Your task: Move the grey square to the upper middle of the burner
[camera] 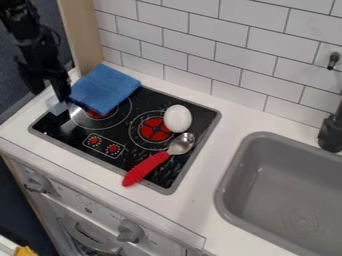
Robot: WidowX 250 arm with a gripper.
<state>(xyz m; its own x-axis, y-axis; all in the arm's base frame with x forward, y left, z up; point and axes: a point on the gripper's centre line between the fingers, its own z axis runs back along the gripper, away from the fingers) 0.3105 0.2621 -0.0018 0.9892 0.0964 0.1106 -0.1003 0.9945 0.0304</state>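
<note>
The black gripper (pixel 53 89) hangs at the left over the stove's back left corner, just left of the blue cloth. Right at its lower end is a small pale grey square (pixel 56 105), at the left edge of the black stove top (pixel 67 131). Whether the gripper holds the square cannot be made out. Two ringed burners with red centres are on the stove: the left burner (pixel 119 119) is partly under the cloth, and the right burner (pixel 153 131) lies nearer the sink.
A folded blue cloth (pixel 105 88) overlaps the stove's back edge. A white egg-shaped object (pixel 178 118) rests on the right burner's upper right part. A spoon with a red handle (pixel 145 169) lies diagonally below it. The grey sink (pixel 230 172) is at the right, a tiled wall behind.
</note>
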